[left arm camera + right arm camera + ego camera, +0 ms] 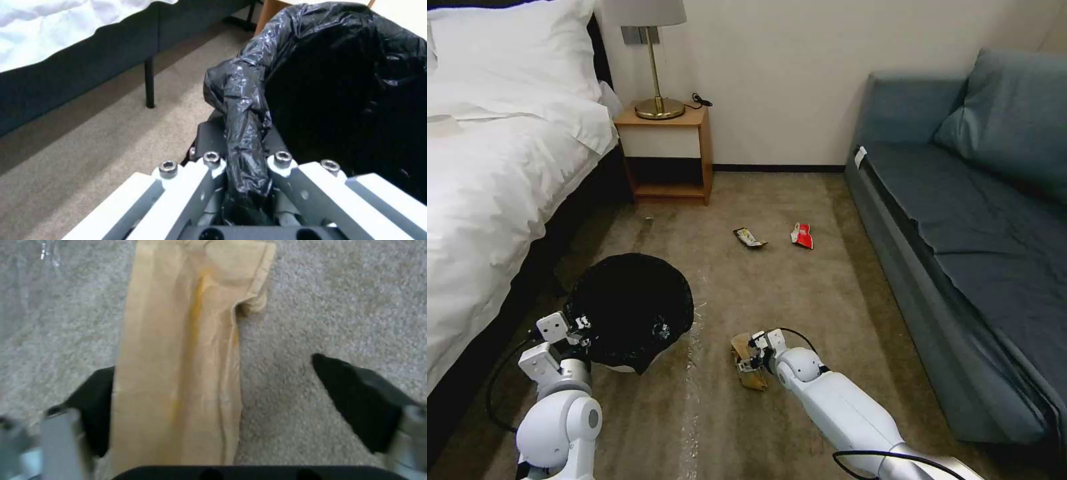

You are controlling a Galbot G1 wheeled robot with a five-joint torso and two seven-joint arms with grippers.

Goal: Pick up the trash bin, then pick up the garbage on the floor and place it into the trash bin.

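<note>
The trash bin is lined with a crinkly black bag, and a bit of its white body shows underneath. My left gripper is shut on its near rim. In the left wrist view the bag-covered rim runs pinched between the left gripper fingers. A crumpled brown paper bag lies on the carpet floor. My right gripper is low over it. In the right wrist view the right gripper is open and the paper bag lies between its black fingers, closer to one. Farther off lie a dark-and-yellow wrapper and a red wrapper.
A white-sheeted bed runs along the left, with its dark frame and leg near the bin. A wooden nightstand with a brass lamp stands at the back wall. A blue-grey sofa fills the right side. Open carpet lies between.
</note>
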